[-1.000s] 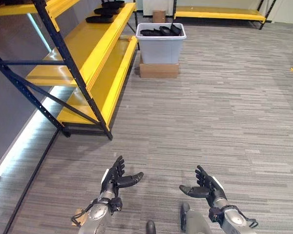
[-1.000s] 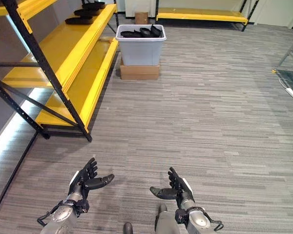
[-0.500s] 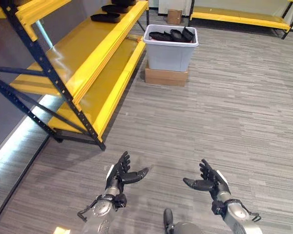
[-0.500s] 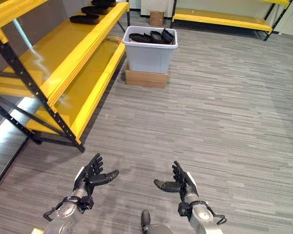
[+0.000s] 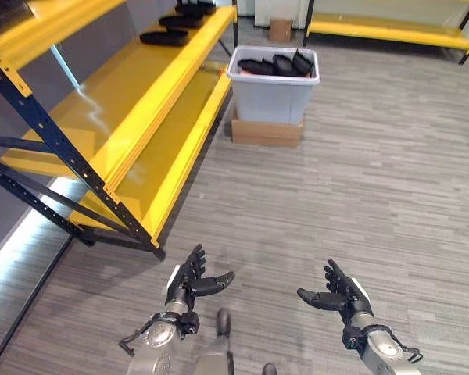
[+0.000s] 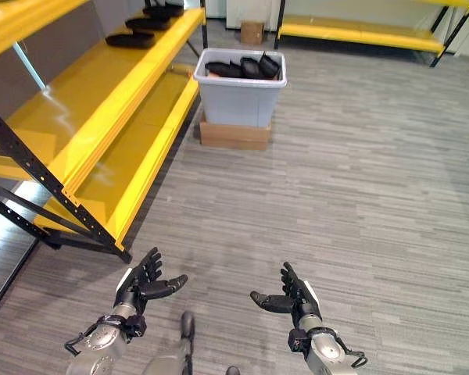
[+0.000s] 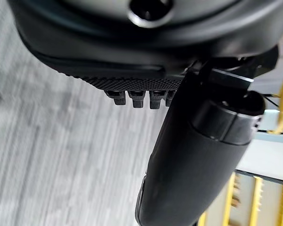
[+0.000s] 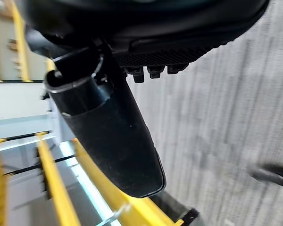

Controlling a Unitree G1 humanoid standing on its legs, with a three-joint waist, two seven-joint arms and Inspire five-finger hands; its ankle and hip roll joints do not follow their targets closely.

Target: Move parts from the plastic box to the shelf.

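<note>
A grey plastic box (image 5: 272, 87) stands on a flat cardboard box (image 5: 267, 131) far ahead on the floor, holding several black parts (image 5: 275, 64). More black parts (image 5: 164, 37) lie on the yellow shelf (image 5: 125, 94) at the left. My left hand (image 5: 189, 280) and right hand (image 5: 338, 296) hover well above the floor, palms facing each other, fingers straight, both empty. Each is far short of the plastic box. In the wrist views the left hand's thumb (image 7: 193, 155) and the right hand's thumb (image 8: 111, 136) stand straight.
The yellow rack's dark blue posts (image 5: 62, 148) stand to my left, with a lower yellow shelf (image 5: 168, 148) beneath. Another yellow shelf (image 5: 383, 30) runs along the far wall, and a small cardboard box (image 5: 280, 30) sits behind the plastic box. Grey striped carpet (image 5: 359, 180) stretches ahead.
The camera has moved forward and shifted, so the plastic box and rack appear nearer. Both hands keep the same open pose.
</note>
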